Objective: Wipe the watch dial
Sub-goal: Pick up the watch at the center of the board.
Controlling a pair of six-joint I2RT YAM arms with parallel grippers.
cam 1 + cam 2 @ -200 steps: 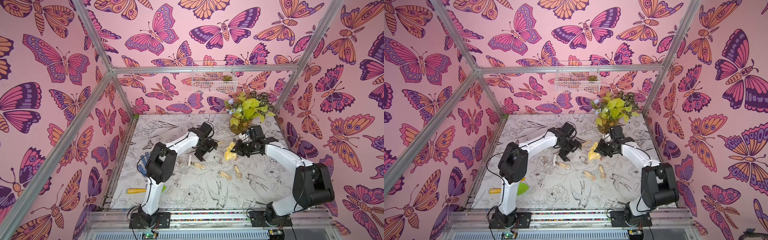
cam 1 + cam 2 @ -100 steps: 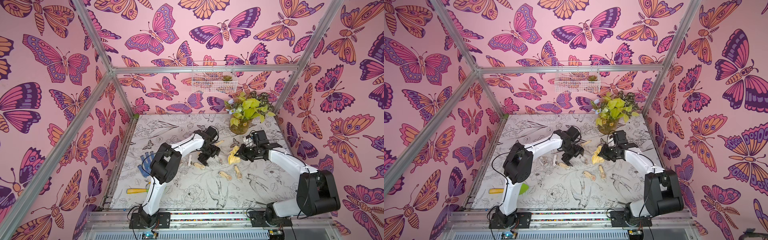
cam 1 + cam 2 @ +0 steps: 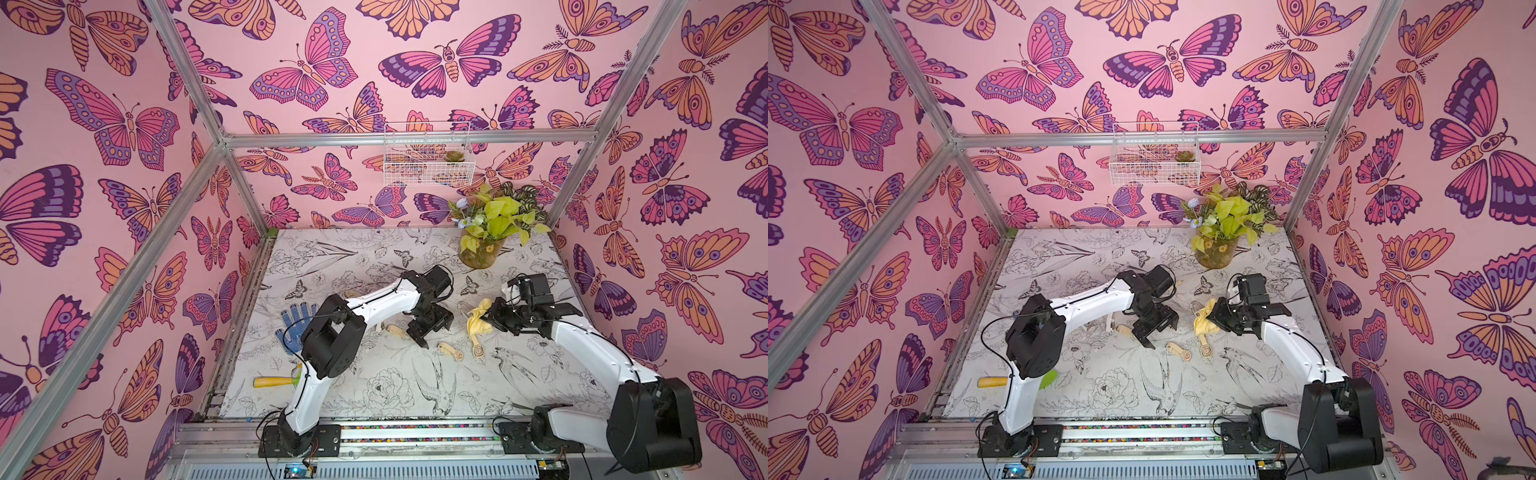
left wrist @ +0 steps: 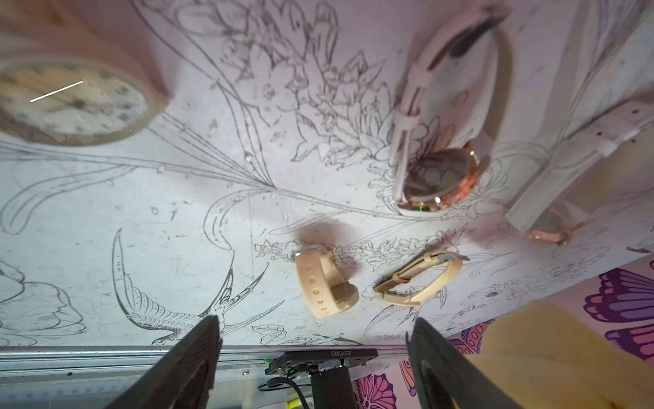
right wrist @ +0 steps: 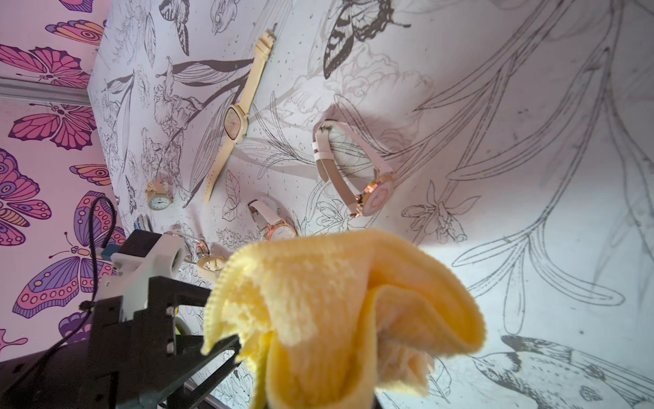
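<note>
In a top view the right gripper (image 3: 491,319) is clamped on the yellow cloth (image 3: 478,322). The cloth hangs bunched off the gripper's tip just above the counter (image 3: 353,257), likely so that a soft fold faces down for rubbing. Several watches lie loose near the cloth. A beige watch (image 3: 451,350) and a thin-strapped watch (image 3: 477,350) rest just beside it, toward the arm bases. Which dial is meant I cannot tell. The left gripper (image 3: 433,332) hangs low near the cloth, probably to pick up or steady a watch

In the left wrist view its fingers (image 4: 191,364) stand wide apart with nothing between them. The beige watch (image 4: 325,287) lies ahead of the gap, touching neither finger, buckled into a loop on its side

In the right wrist view the cloth fills the foreground and hides the right gripper's fingers. A white-strapped watch (image 5: 376,197) stands on edge beyond the cloth, its dial facing sideways, so I judge it needs holding before a wipe
</note>
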